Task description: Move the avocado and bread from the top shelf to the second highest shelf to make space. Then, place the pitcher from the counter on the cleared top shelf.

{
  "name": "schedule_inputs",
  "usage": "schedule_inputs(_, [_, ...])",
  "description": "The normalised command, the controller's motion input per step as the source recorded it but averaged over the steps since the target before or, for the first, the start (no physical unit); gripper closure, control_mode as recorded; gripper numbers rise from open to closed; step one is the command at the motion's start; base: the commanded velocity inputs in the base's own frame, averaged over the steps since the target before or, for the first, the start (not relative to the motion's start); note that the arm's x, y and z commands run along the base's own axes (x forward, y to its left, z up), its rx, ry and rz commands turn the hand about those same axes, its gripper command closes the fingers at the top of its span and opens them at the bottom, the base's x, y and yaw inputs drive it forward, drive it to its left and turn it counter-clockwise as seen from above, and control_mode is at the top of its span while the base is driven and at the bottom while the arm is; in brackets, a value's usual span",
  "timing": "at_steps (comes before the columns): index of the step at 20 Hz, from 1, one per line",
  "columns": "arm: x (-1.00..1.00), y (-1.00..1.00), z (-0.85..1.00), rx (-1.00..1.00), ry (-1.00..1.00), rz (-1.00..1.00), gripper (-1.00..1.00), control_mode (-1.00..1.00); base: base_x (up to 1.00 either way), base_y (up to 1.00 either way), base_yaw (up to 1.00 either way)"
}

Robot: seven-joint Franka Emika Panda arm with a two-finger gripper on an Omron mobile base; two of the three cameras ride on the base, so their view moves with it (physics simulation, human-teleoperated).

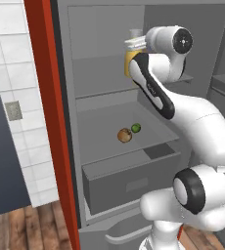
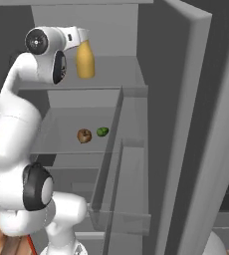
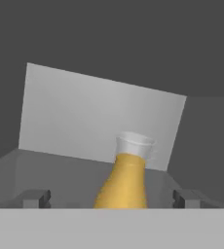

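Your two-finger gripper (image 3: pixel 111 198) stands spread, its tips either side of the tall yellow-orange pitcher (image 3: pixel 126 182) (standing on the pale-grey top shelf (image 2: pixel 111 74)); back straight out.

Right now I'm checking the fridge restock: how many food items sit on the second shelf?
2: the bread and the avocado, side by side mid-shelf, avocado right of the bread. The pitcher stands on the top shelf.
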Motion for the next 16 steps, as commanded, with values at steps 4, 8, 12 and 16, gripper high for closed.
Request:
schedule_inputs(4, [-1.0,0.38,-0.33,-0.07,0.16,-0.03,-1.0,-1.0,0.0,0.0,0.0])
schedule_inputs(8, [-1.0,0.11,-0.39,-0.01,0.11,-0.09,-1.0,-1.0,0.0,0.0,0.0])
schedule_inputs(12, [-1.0,0.0,-0.49,0.0,0.03,-0.1,-1.0,-1.0,0.0,0.0,0.0])
schedule_inputs(16, [-1.0,0.01,-0.53,0.0,0.04,-0.07,-1.0,-1.0,0.0,0.0,0.0])
